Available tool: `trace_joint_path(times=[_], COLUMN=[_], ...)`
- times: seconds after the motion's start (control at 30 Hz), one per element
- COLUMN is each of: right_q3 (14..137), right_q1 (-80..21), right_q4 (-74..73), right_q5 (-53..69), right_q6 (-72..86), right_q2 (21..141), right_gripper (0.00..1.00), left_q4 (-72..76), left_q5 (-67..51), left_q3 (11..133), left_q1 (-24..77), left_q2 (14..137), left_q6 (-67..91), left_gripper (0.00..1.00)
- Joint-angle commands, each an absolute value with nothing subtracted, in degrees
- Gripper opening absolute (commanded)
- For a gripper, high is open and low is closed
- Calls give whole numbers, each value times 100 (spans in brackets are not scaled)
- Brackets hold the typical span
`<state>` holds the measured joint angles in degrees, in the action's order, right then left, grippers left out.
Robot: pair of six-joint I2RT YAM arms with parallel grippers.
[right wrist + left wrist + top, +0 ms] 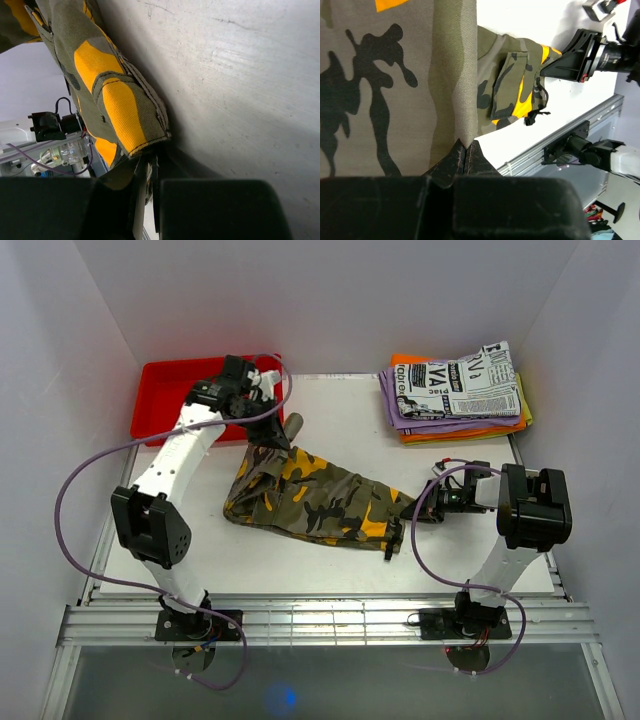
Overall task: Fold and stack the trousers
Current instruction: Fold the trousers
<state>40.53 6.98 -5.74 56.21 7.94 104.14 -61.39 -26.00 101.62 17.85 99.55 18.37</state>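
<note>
The trousers (310, 495) are held up off the table (330, 410) at the left end with their long axis running straight from one hand to the other. The left gripper (270, 443) is clamped on one end, and the cloth runs off its tips toward the right gripper (420, 508), which is pinched shut on the opposite corner. Each hand has its end right at its tips, so I'd say neither is nearer, and the fold turns on carrying one held end over to the other.

Red tray (155, 390) back L; folded clothes stack (455, 392) back R.

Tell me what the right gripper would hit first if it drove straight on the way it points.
The trousers: the right gripper, shut on their edge, points left into the bunched cloth. Depth beyond is unclear.
</note>
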Motion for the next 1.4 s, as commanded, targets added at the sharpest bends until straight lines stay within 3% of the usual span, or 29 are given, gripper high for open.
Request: trace_joint_path(times=[0.0, 0.4, 0.7, 1.37], right_q3=[4052, 4060, 4122, 4104], right_q1=[615, 536, 483, 457], right_q4=[-624, -817, -817, -773], right_q5=[5168, 4887, 4913, 4957], right_q6=[651, 545, 606, 712], right_q2=[10380, 10230, 10274, 10239], right_gripper=[8, 8, 8, 8], left_q4=[-5294, -3895, -3683, -3735], left_q5=[-1882, -914, -493, -176], left_q3=[9792, 9572, 9800, 10538], left_q1=[2398, 4139, 4982, 5555], left_q2=[9756, 10266, 10617, 11733], left_q6=[2653, 3787, 4350, 5396], left_gripper=[0, 0, 0, 0])
